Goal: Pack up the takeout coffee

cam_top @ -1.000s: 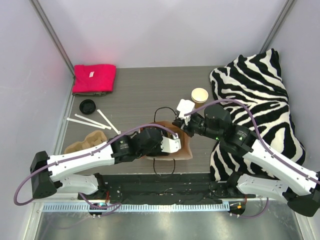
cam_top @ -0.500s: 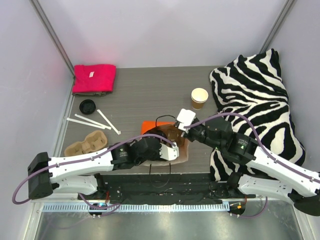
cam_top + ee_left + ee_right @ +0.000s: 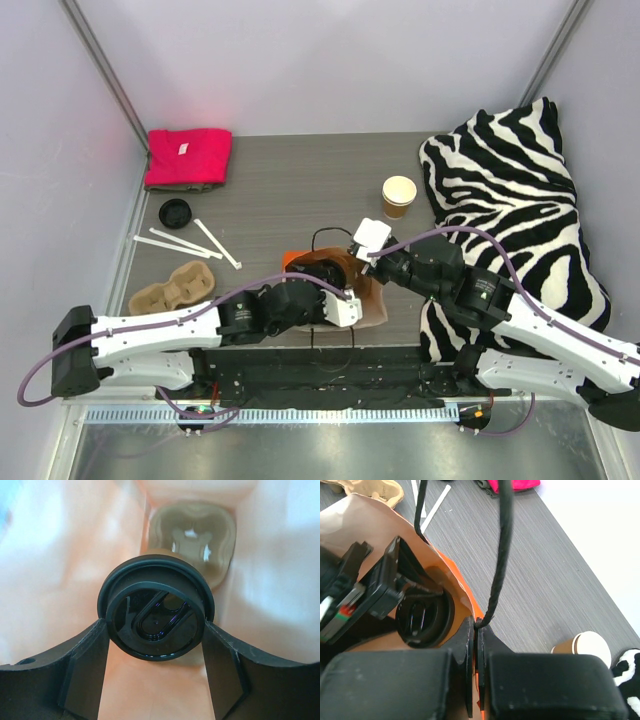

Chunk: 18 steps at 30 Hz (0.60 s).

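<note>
The takeout coffee (image 3: 156, 614), a paper cup under a round black lid, is inside the orange bag (image 3: 300, 262). My left gripper (image 3: 156, 632) reaches into the bag, its fingers (image 3: 85, 665) closed against both sides of the lid. A moulded cup tray (image 3: 192, 535) lies deeper in the bag. In the right wrist view the lid (image 3: 425, 617) shows inside the bag mouth beside my left gripper (image 3: 370, 592). My right gripper (image 3: 476, 630) is shut on the bag's rim where the black cord handle (image 3: 502, 555) joins it. In the top view it (image 3: 366, 250) holds the bag's far right edge.
An open lidless paper cup (image 3: 398, 194) stands right of centre by the zebra-striped cloth (image 3: 520, 190). A second cup tray (image 3: 172, 284), white stir sticks (image 3: 185, 241) and a loose black lid (image 3: 175, 212) lie at the left. A red towel (image 3: 188, 157) is at the back left.
Both grippers have drawn slightly toward the near edge with the bag, uncovering more of the open cup behind. The bag's orange side has come into sight. The left grip is unchanged.
</note>
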Tool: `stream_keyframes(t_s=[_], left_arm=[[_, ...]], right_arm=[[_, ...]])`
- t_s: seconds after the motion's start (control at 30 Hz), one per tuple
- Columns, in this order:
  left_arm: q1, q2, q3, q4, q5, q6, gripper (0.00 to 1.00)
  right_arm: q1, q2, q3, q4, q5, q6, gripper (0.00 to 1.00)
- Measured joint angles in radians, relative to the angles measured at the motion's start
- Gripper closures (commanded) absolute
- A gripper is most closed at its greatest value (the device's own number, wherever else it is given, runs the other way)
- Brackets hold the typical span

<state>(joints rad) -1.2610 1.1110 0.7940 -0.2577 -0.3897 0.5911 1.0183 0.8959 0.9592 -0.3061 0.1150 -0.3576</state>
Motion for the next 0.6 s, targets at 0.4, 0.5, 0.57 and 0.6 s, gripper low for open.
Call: stream_keyframes(t_s=[0.4, 0.5, 0.57, 0.6], left_arm=[[-0.030, 0.051, -0.043, 0.122, -0.003, 0.070, 0.72], [-0.032, 0.051, -0.050, 0.151, -0.003, 0.082, 0.73], [-0.034, 0.053, -0.052, 0.164, -0.003, 0.093, 0.73], [-0.035, 0.055, -0.053, 0.171, -0.003, 0.098, 0.73]], right_arm=[[0.005, 0.000, 0.000, 0.000, 0.000, 0.013, 0.99], [0.011, 0.000, 0.000, 0.000, 0.000, 0.013, 0.99], [0.014, 0.000, 0.000, 0.000, 0.000, 0.013, 0.99], [0.015, 0.000, 0.000, 0.000, 0.000, 0.013, 0.99]])
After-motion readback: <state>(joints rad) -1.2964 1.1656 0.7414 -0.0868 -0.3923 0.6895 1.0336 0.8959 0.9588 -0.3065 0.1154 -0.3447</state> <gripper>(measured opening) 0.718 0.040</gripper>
